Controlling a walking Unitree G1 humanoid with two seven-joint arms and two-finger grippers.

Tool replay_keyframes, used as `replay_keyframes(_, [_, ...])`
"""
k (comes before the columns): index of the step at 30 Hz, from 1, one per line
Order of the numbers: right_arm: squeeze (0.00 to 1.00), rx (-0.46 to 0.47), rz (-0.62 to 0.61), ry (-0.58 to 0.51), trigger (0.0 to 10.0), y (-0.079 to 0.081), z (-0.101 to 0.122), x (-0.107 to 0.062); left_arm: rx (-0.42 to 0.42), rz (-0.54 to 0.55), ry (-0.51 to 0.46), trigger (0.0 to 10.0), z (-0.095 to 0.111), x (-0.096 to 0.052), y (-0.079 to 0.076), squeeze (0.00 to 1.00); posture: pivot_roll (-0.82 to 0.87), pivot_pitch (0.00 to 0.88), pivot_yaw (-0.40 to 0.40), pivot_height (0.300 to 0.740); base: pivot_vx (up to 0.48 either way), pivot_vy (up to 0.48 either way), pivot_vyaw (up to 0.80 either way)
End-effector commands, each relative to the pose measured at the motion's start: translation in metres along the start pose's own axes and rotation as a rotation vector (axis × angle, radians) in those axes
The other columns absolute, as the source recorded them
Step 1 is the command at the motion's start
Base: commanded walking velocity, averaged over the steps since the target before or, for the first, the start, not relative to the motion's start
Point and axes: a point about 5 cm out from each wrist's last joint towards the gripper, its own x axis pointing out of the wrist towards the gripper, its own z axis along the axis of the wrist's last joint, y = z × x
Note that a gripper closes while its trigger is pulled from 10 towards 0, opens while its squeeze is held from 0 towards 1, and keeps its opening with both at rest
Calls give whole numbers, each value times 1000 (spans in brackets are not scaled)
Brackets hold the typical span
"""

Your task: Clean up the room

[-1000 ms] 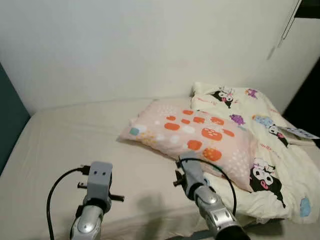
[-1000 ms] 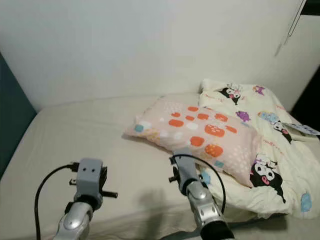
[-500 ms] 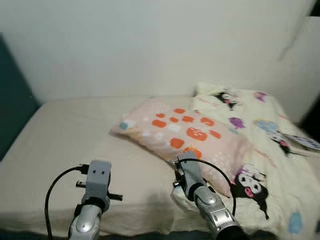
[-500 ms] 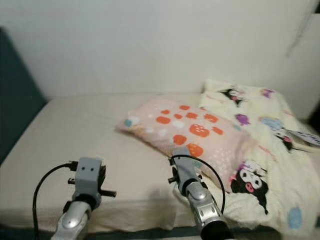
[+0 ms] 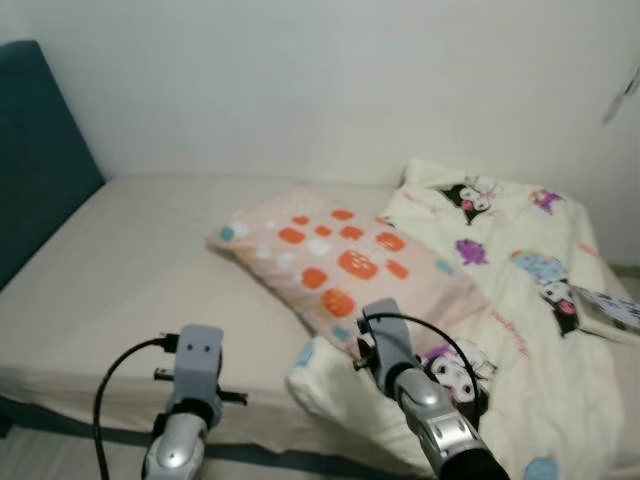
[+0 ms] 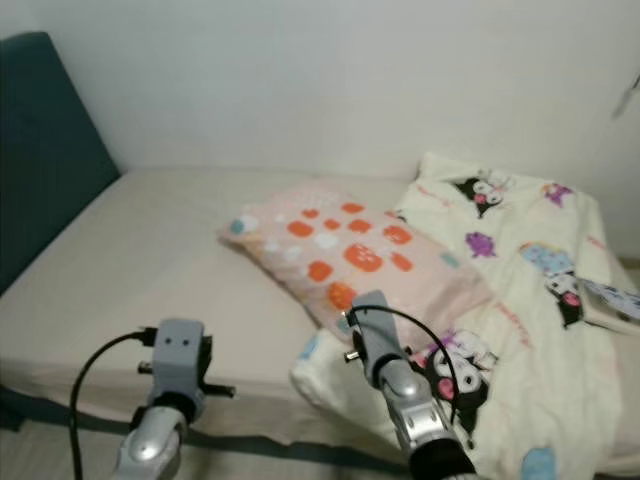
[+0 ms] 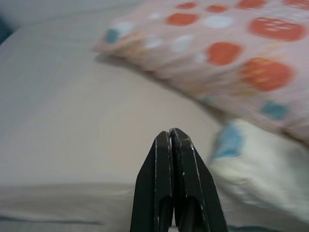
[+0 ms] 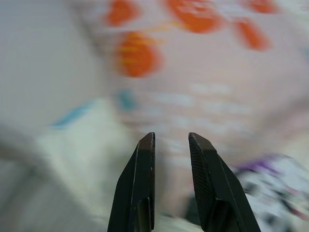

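The view has swung left, revealing a teal headboard (image 5: pixel 40 160); the pink orange-spotted pillow (image 5: pixel 340 262) lies untouched. Left claw (image 7: pixel 172 140) closed, right claw (image 8: pixel 171 141) slightly parted, both empty.

We are seeing a bed (image 5: pixel 150 270) in a beige sheet carrying a pink pillow (image 5: pixel 340 260) with orange spots, its right end lying on a cream cartoon-print quilt (image 5: pixel 530 300).

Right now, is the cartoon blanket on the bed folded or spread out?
Spread out and rumpled, not folded: the cartoon blanket sprawls over the bed's right side, one corner tucked under the spotted pillow.
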Motion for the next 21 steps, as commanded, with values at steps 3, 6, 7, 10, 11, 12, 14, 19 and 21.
replay_keyframes(3, [0, 10, 16, 5, 10000, 7, -2, 0, 31, 10, 43, 10000, -7, -1, 5, 0, -55, 98, -29, 740, 0, 320, 0])
replay_keyframes(6, [0, 10, 17, 4, 10000, 7, -2, 0, 35, 2, 48, 10000, -7, -1, 3, 0, -56, 97, -28, 740, 0, 480, 0])
replay_keyframes(7, [0, 10, 16, 4, 10000, 7, -2, 0, 36, -1, 48, 10000, -7, 0, 3, 0, -55, 97, -28, 740, 0, 480, 0])
replay_keyframes(10, [0, 10, 15, 4, 10000, 7, -2, 1, 36, -1, 47, 10000, -7, 0, 3, 0, -55, 97, -27, 740, 0, 480, 0])
replay_keyframes(11, [0, 10, 14, 4, 10000, 7, -1, 1, 33, 1, 46, 10000, -7, 0, 4, 0, -56, 96, -27, 740, 0, 480, 0])
replay_keyframes(12, [0, 10, 13, 3, 10000, 7, -1, 1, 26, 3, 40, 10000, -7, 0, 4, 0, -55, 96, -27, 740, 0, 480, 0])
replay_keyframes(14, [0, 10, 11, 2, 10000, 6, -1, 1, 26, 1, 25, 10000, -5, 0, 3, 0, -55, 95, -26, 740, 0, 0, 0])
replay_keyframes(19, [0, 11, 6, -2, 10000, 6, 0, 1, 14, 0, 3, 10000, -1, 1, 1, 0, -58, 96, -22, 740, 0, 0, 0])
replay_keyframes(21, [0, 13, 4, -3, 10000, 6, -1, 0, 5, -6, -15, 10000, 2, 1, 0, 0, -58, 96, -21, 740, 0, 0, 0])
